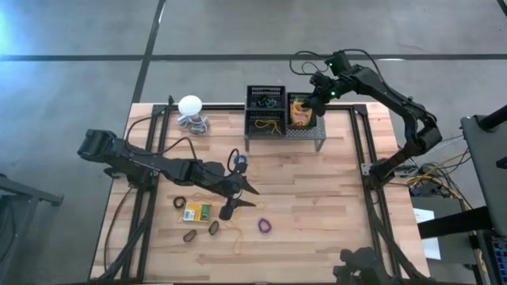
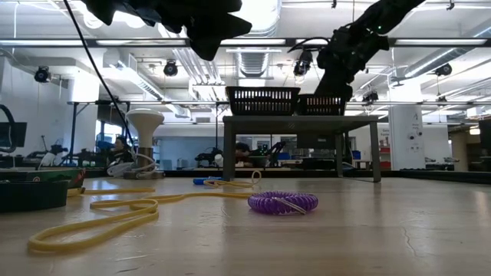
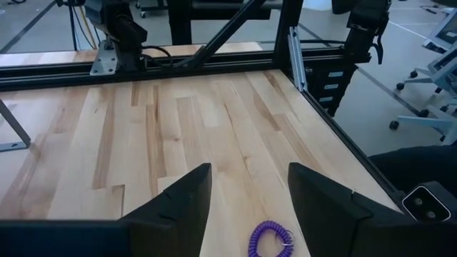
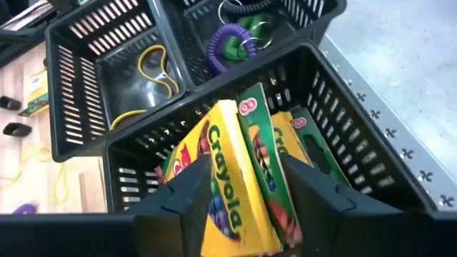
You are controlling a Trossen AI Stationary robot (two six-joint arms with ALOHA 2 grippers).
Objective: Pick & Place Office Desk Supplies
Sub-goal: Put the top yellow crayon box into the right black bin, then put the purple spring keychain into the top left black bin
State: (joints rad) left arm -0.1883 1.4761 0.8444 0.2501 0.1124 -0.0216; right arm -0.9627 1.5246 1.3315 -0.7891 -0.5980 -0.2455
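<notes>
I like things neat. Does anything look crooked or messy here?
Yes. The crayon boxes lean tilted in their black bin, below the right end effector. A yellow band sprawls in loose loops across the table.

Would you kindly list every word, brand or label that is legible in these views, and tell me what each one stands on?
"Crayola": down the yellow face of the crayon box between the right gripper fingers, in the black mesh bin.
The second crayon box beside it: "8" in the small circle at its top; other print too cut off to read.
The crayon box on the table: label too small to read.
No other text is readable.
</notes>
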